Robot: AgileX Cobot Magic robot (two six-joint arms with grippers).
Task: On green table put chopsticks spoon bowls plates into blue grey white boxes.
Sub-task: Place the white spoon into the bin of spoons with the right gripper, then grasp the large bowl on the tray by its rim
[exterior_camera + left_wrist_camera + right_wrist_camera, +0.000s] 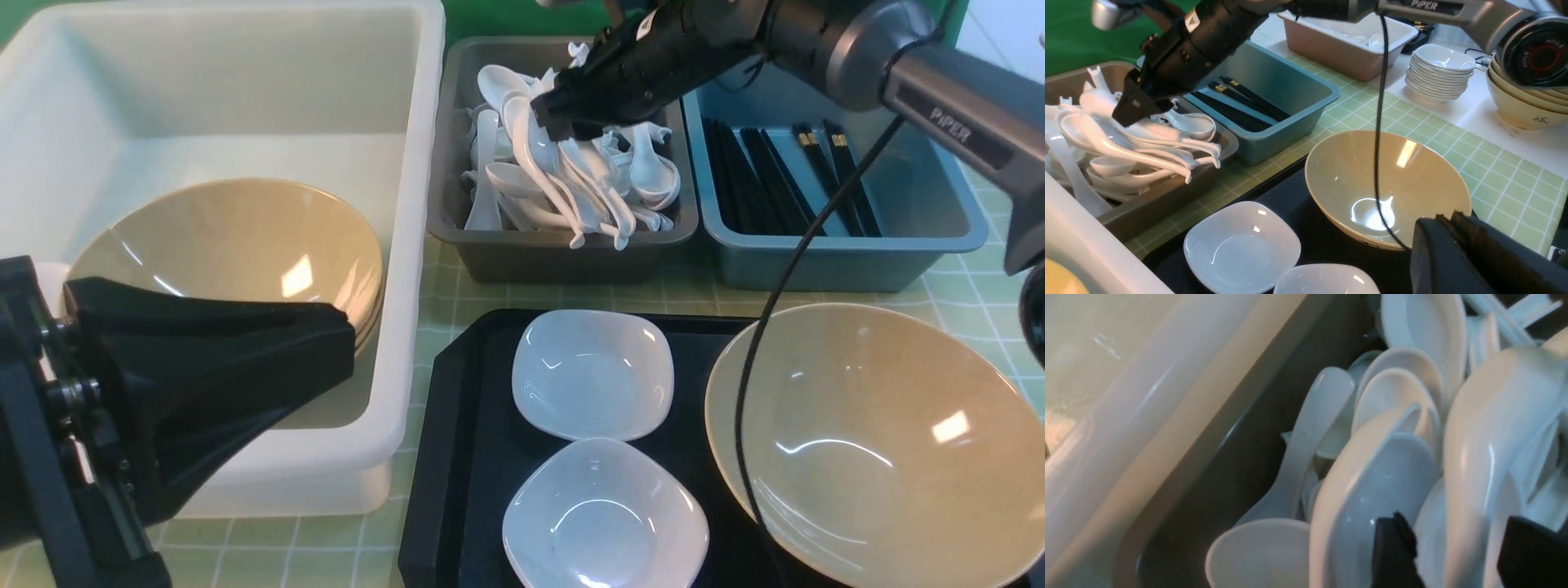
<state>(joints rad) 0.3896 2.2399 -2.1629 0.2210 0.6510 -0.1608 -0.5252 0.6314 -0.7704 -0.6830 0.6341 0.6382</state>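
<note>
Pale green table (988,269), ruled in white squares, under everything. At the back near the middle, grey box (555,261) heaped with spoons (571,188): glossy white ceramic, deep oval scoops, short curved handles, lying crosswise over one another and rising above the rim. Just over that heap, right gripper (563,122), its black fingers (1392,555) spread apart in the right wrist view. One spoon (1478,449) running between them on top of the pile; cannot tell whether either finger touches it.

Right of the grey box, blue box (833,261) holding chopsticks (775,180), thin and black, a few with gold bands, laid lengthwise. On the left, large white box (245,90) with a stack of tan bowls (237,245), wide, shallow and glossy.

Nearer the camera, black tray (465,457) carrying two plates (592,371), small, white and rounded-square, one behind the other and almost touching. Just right of them on the tray, one more tan bowl (873,441), darker at the rim.

High at the near left, over the white box's front edge, left gripper (335,343), pressed together and holding nothing.
</note>
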